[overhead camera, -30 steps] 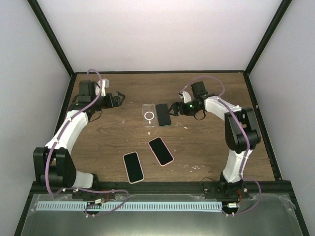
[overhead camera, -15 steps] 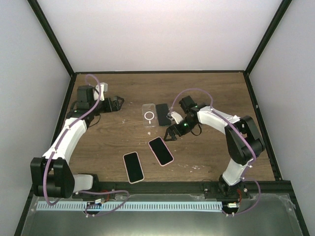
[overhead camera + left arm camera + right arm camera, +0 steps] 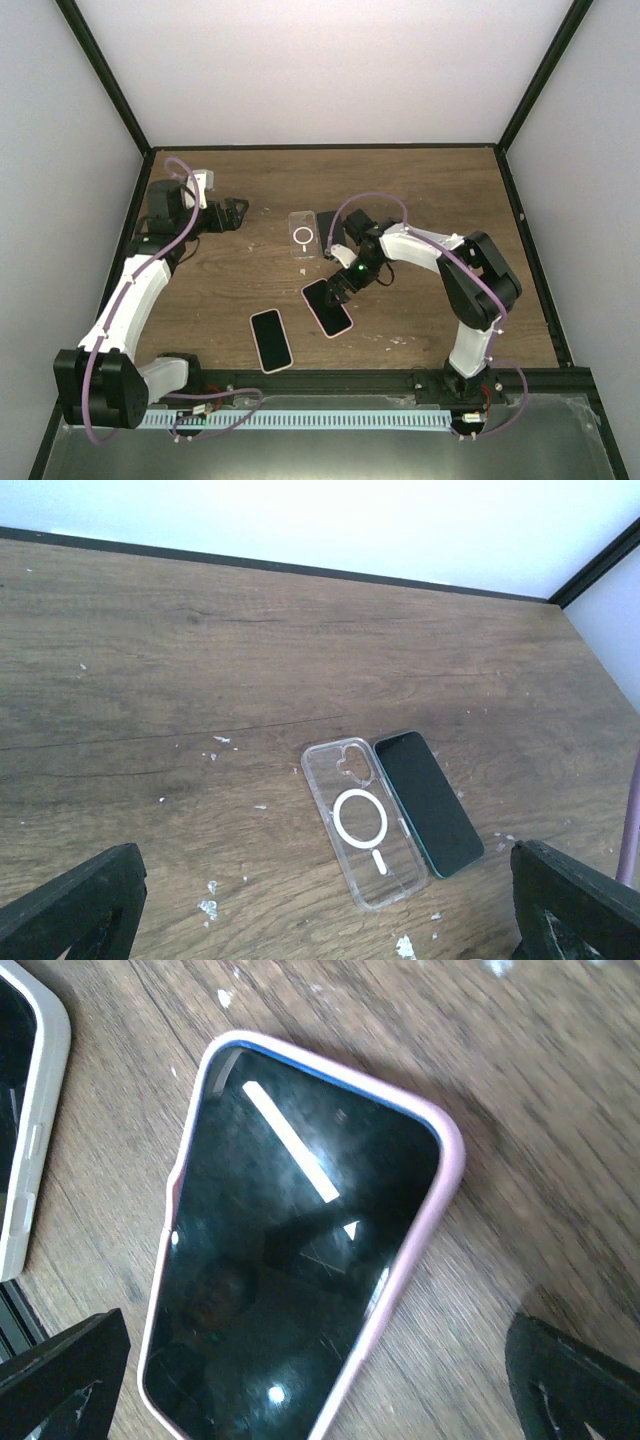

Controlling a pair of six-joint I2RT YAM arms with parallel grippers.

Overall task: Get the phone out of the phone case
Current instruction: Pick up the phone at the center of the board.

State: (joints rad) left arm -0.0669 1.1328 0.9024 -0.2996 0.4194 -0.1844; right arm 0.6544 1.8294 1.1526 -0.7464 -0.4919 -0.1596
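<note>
Toward the far left corner of the worktop [image 3: 420, 190], the left gripper [image 3: 238, 212] hangs with its fingers spread, holding nothing, well apart from every cased phone. A white-cased phone [image 3: 271, 340] lies near the front edge, and an empty clear case [image 3: 303, 234] lies further back at the middle with a bare phone [image 3: 428, 802] touching its right side. The pink-cased phone [image 3: 300, 1270] lies screen up just right of centre, its long axis running from far-left to near-right. The right gripper [image 3: 338, 287] hovers directly over its far end, fingers wide and empty. In the wrist view they straddle its width, so this arm is plainly the nearer.
</note>
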